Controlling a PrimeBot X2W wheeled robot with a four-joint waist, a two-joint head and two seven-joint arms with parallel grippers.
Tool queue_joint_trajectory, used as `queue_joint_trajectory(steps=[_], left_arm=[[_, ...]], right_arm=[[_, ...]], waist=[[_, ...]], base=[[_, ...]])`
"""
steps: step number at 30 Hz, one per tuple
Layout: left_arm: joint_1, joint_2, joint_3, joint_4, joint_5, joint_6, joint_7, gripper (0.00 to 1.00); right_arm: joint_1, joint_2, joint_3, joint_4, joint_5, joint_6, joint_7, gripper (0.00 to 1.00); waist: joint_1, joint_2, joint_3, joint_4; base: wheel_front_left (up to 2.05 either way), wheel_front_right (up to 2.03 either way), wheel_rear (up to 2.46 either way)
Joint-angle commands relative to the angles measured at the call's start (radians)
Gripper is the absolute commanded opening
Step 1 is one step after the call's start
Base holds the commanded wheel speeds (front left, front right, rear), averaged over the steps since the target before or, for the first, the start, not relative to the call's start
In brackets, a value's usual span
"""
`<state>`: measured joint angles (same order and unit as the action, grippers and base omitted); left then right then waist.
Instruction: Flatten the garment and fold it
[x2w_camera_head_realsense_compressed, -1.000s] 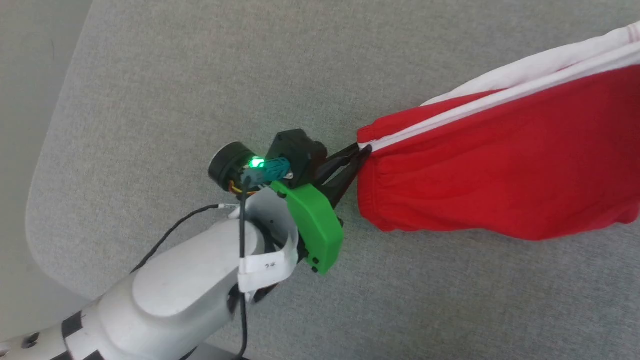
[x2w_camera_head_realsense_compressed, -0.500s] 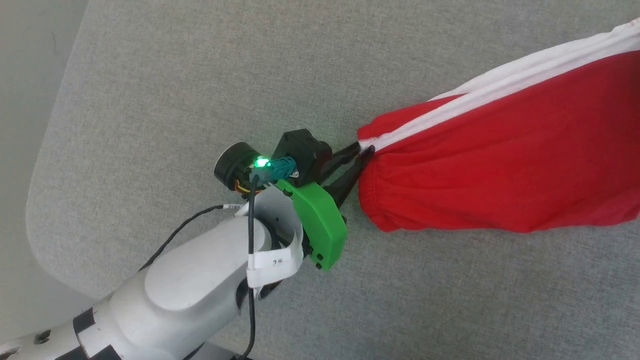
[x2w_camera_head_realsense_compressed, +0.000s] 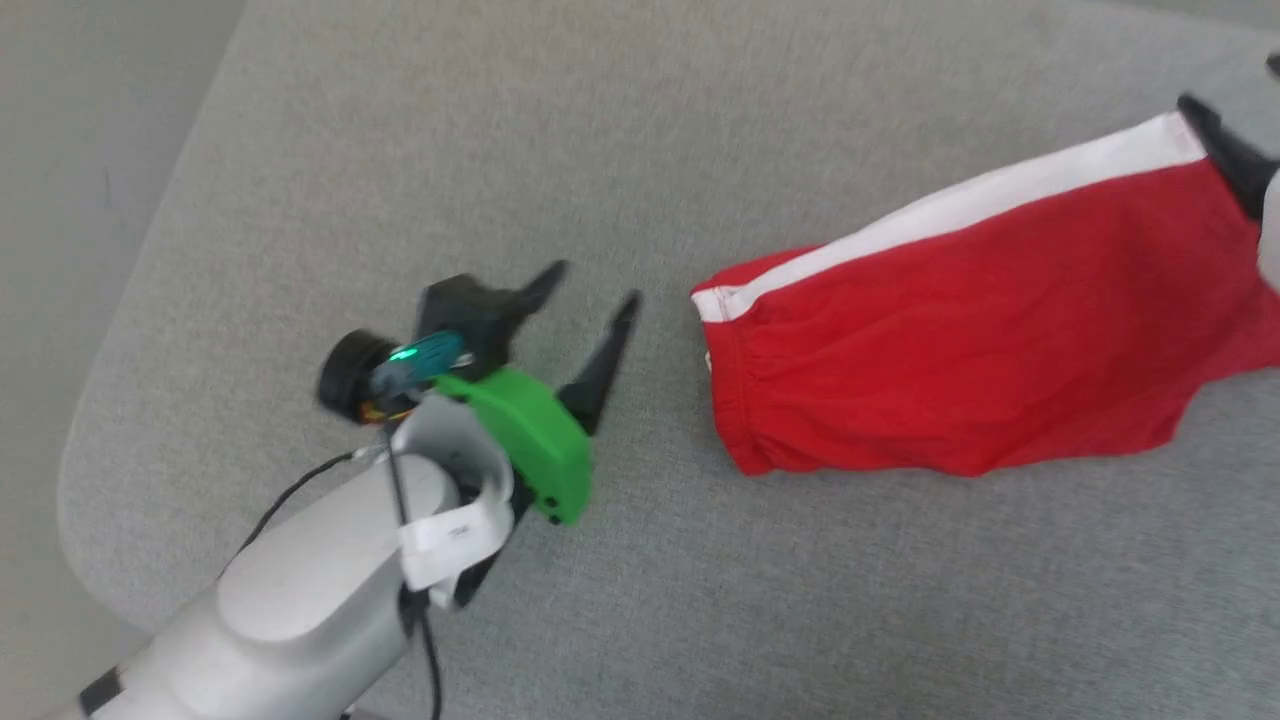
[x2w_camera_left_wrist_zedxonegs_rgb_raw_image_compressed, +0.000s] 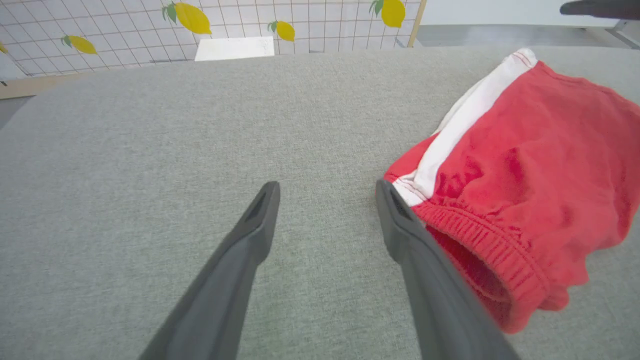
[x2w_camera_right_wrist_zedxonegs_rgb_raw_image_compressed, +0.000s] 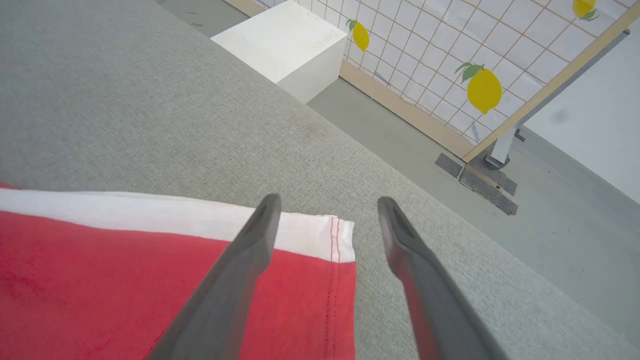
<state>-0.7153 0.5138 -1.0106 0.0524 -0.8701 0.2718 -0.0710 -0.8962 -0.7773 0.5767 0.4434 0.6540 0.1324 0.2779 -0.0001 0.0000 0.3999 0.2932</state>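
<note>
Hovering with its two dark fingers spread wide and gripping nothing, the left gripper (x2w_camera_head_realsense_compressed: 596, 283) sits just beside the garment (x2w_camera_head_realsense_compressed: 950, 370), off its gathered waistband (x2w_camera_left_wrist_zedxonegs_rgb_raw_image_compressed: 480, 240) and clear of the cloth. At the garment's opposite end the right gripper (x2w_camera_right_wrist_zedxonegs_rgb_raw_image_compressed: 328, 199) is parted too, its fingers either side of the stitched hem corner (x2w_camera_right_wrist_zedxonegs_rgb_raw_image_compressed: 342, 235) where the white side stripe (x2w_camera_head_realsense_compressed: 950, 205) ends, nothing pinched between them. And the garment itself lies stretched out on the grey padded table (x2w_camera_head_realsense_compressed: 400, 150), mostly flat, the waistband mouth gaping slightly. It looks light, soft and limp, so it should drape and crease rather than hold shape; the elastic waistband and the sewn hem look like the firmest places to pinch for the fold
</note>
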Motion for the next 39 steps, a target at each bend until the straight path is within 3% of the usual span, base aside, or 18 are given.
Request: queue_joint_trajectory(steps=[1,8,13,19,29,39], left_arm=[[0.027,0.014,0.015,-0.002,-0.013,0.022,-0.024,1.0],[0.14,0.035,0.048,-0.024,0.006,0.121,-0.133,1.0],[0.184,0.072,0.011,-0.048,0.143,0.185,-0.175,1.0],[0.219,0.087,-0.02,-0.062,0.287,0.231,-0.188,1.0],[0.271,0.036,0.001,-0.098,0.405,0.228,-0.19,1.0],[0.303,-0.02,0.064,-0.09,0.438,0.174,-0.191,1.0]], right_arm=[[0.03,0.006,-0.009,0.01,0.014,-0.002,-0.027,1.0],[0.135,0.01,-0.026,0.052,0.063,-0.002,-0.038,1.0],[0.172,0.021,-0.074,0.112,0.138,-0.002,0.075,1.0],[0.155,0.041,-0.139,0.177,0.154,-0.002,0.21,1.0],[0.118,0.074,-0.23,0.285,0.074,-0.002,0.354,1.0],[0.189,0.143,-0.259,0.23,0.091,-0.002,0.469,1.0]], waist=[[0.0001,0.0,-0.075,-0.024],[0.0001,0.0,-0.121,-0.01],[0.0001,0.0,-0.12,0.012],[0.0001,0.0,-0.094,0.034],[0.0001,0.0,-0.031,0.078],[0.0001,0.0,-0.01,0.102]], base=[[0.0,0.0,0.0],[0.0,0.0,0.0],[0.0,0.0,0.0],[0.0,0.0,0.0],[0.0,0.0,0.0],[0.0,0.0,0.0]])
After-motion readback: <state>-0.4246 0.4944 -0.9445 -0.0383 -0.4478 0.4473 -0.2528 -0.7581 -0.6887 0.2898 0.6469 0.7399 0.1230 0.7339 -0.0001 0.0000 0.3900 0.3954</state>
